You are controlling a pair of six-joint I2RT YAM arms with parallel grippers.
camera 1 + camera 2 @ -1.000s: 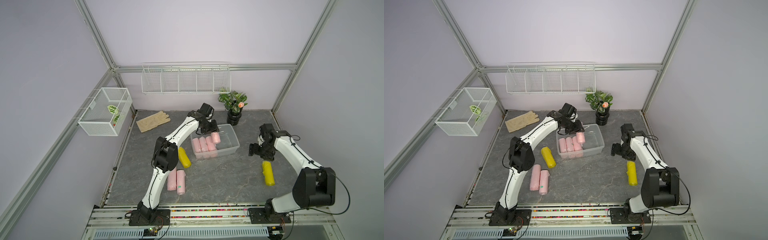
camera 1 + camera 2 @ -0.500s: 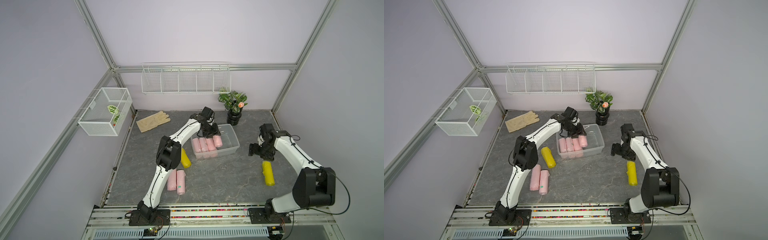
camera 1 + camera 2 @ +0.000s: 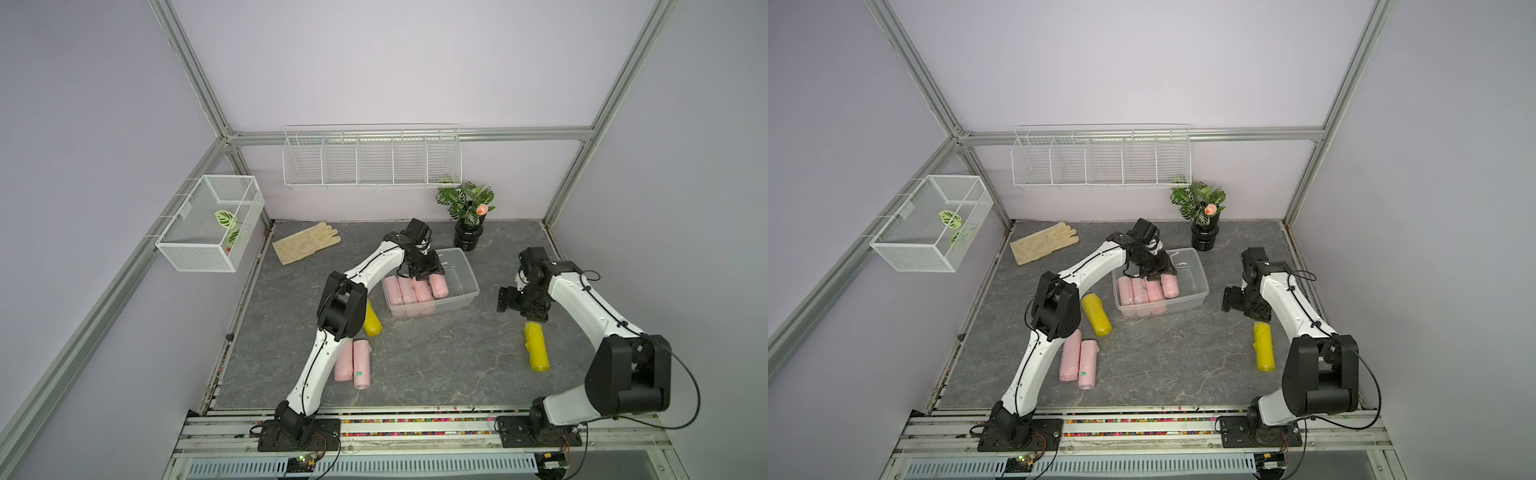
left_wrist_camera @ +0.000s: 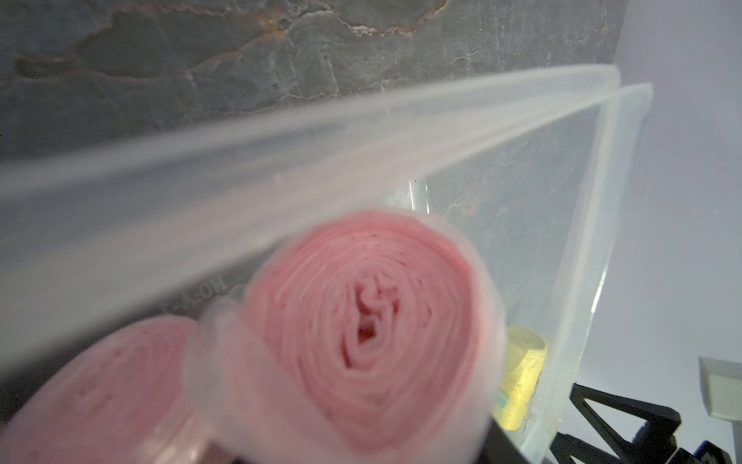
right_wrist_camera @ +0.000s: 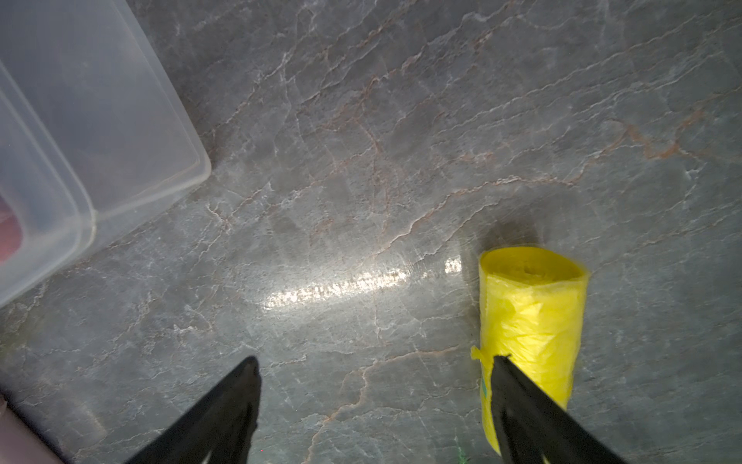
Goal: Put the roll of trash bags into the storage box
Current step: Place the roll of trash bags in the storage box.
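Note:
The clear storage box stands mid-table with three pink rolls lying side by side at its left end. My left gripper reaches in over the back rim, shut on a fourth pink roll of trash bags, which sits low in the box beside the others. That roll's end fills the left wrist view and hides the jaws. My right gripper hangs open over bare table right of the box, with a yellow roll beside one finger.
Two pink rolls and a yellow roll lie by the left arm's elbow. A beige glove and a potted plant are at the back. A wire rack and a mesh basket hang on the walls.
My left gripper has carried the pink roll forward and down into the box, next to the three others. The right arm has not moved.

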